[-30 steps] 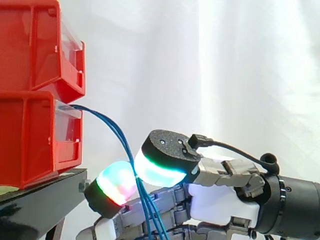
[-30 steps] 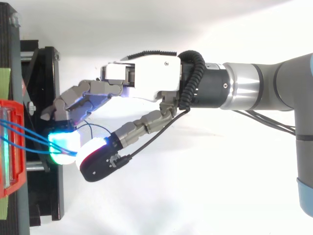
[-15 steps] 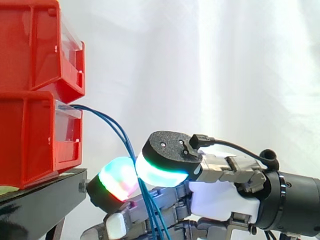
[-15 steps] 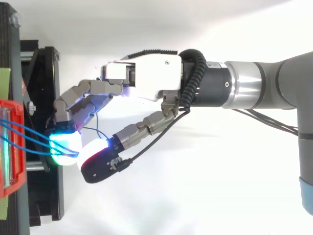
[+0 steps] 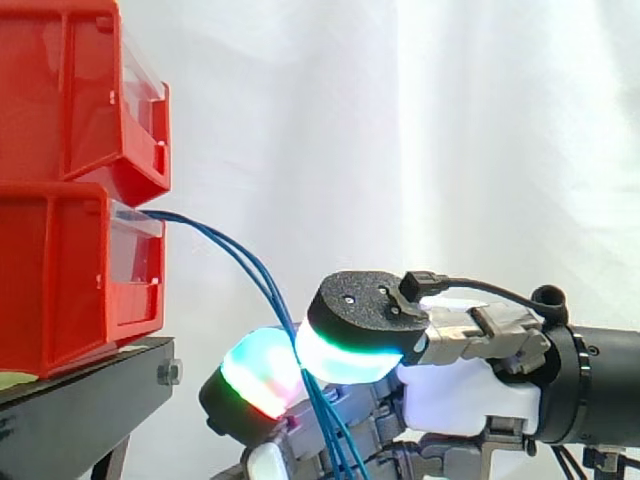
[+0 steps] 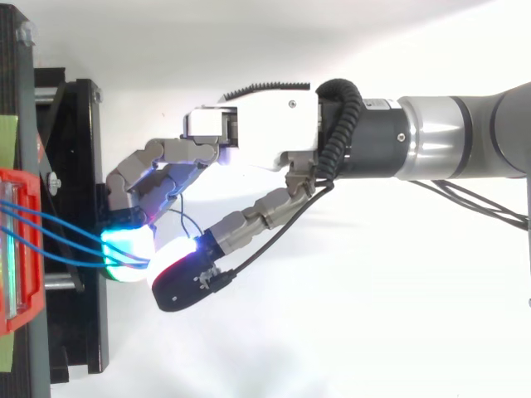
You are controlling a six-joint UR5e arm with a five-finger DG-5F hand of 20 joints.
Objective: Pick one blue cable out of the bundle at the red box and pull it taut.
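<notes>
Several thin blue cables (image 5: 222, 240) leave the front of the lower red bin (image 5: 60, 280) and slope down to the right. They run in between two glowing fingertips (image 5: 262, 375) of my hand (image 6: 265, 137), where the thumb pad presses against a finger pad. The hand is curled and pinches the strands just off the edge of the black stand (image 5: 90, 400). I cannot tell whether it pinches one cable or more. Below the pads the cables drop out of the side view's bottom edge. A loose blue loop shows behind the fingers in the top view.
A second red bin (image 5: 70, 90) is stacked on the lower one. The white curtain hangs behind. In the top view the arm reaches in from the right, and the stand (image 6: 83, 332) lies at the left under the bin (image 6: 21, 274).
The hand has moved right and slightly down, away from the bins, keeping its pinch. The cables between bin and pads now run longer and straighter.
</notes>
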